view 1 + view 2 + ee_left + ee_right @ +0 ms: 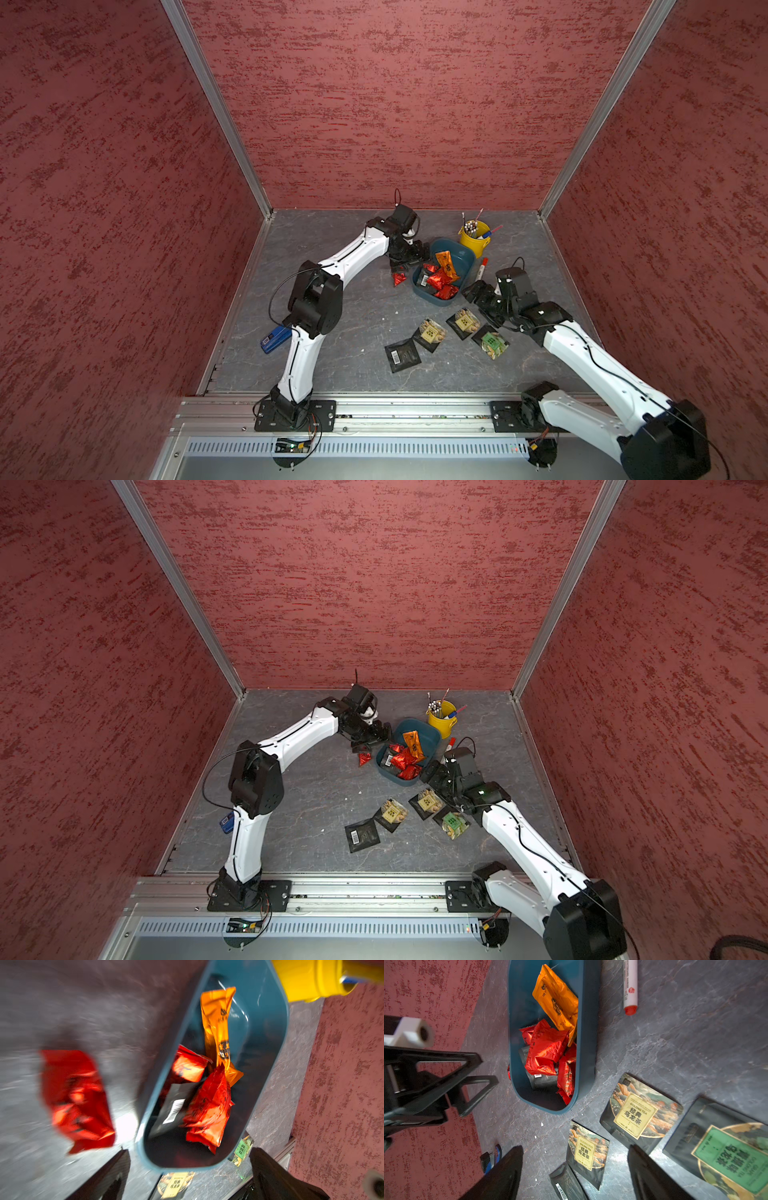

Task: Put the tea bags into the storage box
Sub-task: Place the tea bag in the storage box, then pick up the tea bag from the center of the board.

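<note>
Where the grey, veined tabletop meets three mottled red walls framed by aluminium posts, the storage box sits right of centre in both top views, just below a yellow cup of pens. Inside it lie an orange tea bag, several red foil tea bags and a black sachet. One loose red packet lies on the table at the box's left side, just under the left gripper in the frame. Four flat black sachets spread across the lower centre.

The left wrist view is blurred but shows that gripper's fingers spread wide with nothing between them. Only the right wrist view makes the labelled sachet readable as OOLONG TEA. It also shows the marker pen close up and the right gripper wide and empty.
</note>
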